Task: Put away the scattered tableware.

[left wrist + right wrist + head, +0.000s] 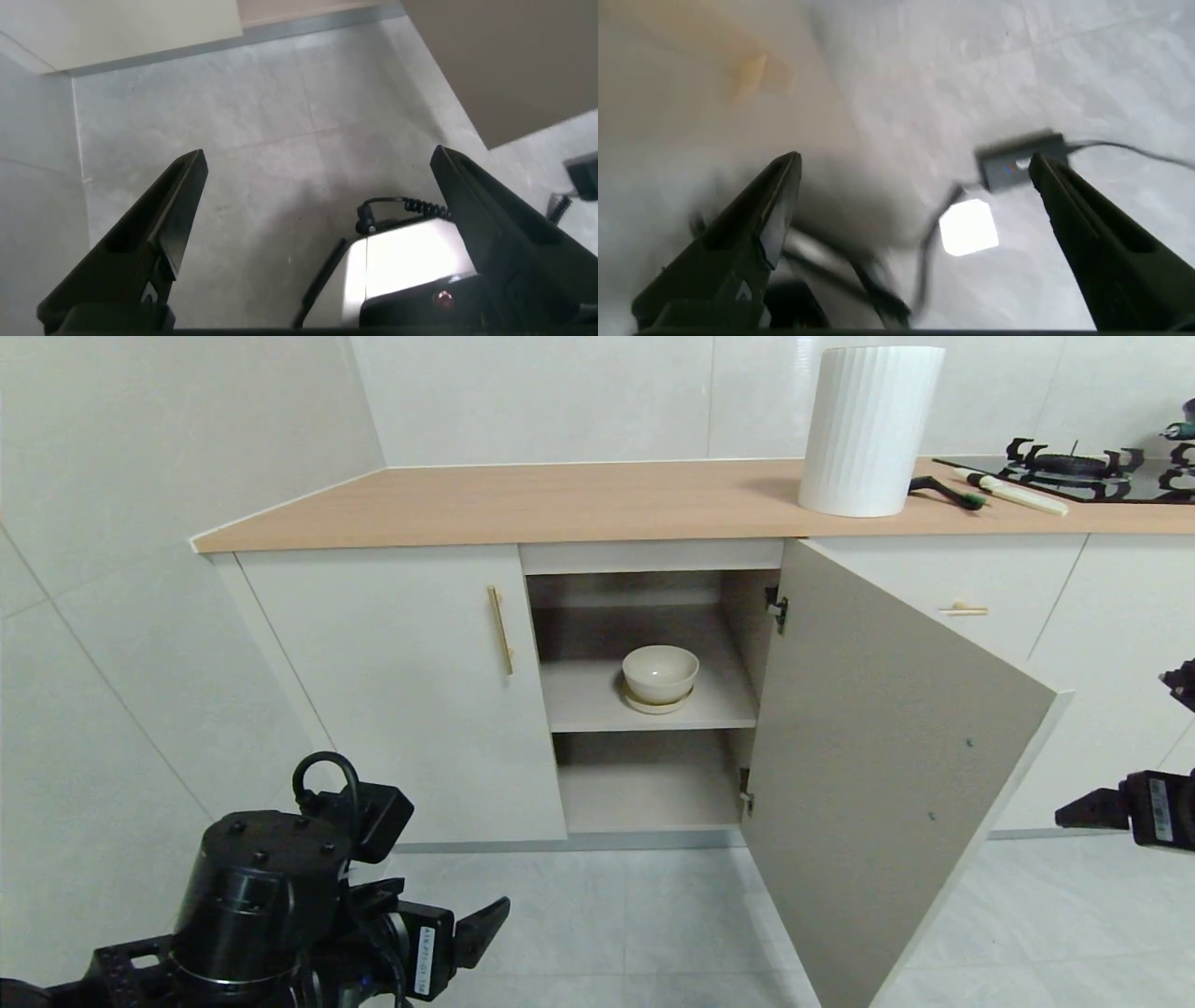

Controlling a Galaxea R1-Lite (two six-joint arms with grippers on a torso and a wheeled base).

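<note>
One bowl [660, 672] sits inside the cabinet [392, 691], on its middle shelf, resting on a small plate [656, 706] of the same cream colour. The cabinet's right door [868, 756] is swung wide open toward the camera, and its left door is shut, with a slim gold handle [501, 630] beside the opening. The cabinet's lower shelf is bare. On the countertop [560, 504] above the cabinet, over the hinge side of the open door, stands a tall white ribbed container [864, 429]. Just past it lie a dark brush [948, 492] and a pale stick-like utensil [1013, 495], with a black stove [1074, 467] beyond them. The left gripper [467, 933] is low over the floor, in front of the cabinet's shut door and well apart from it. The right gripper [1116, 751] is on the far side of the open door, near its outer edge, with nothing between its fingers.

From the left wrist, the left gripper's two dark fingers [177, 215] are spread wide with nothing between them, over grey floor tiles [280, 140]. The cabinet's base and the lower edge of the open door [505, 56] lie beyond.

From the right wrist, the picture is blurred. The right gripper's fingers [766, 224] stand wide apart and empty above pale tiles, and a small dark box [1018, 161] with a cable lies on the floor.
</note>
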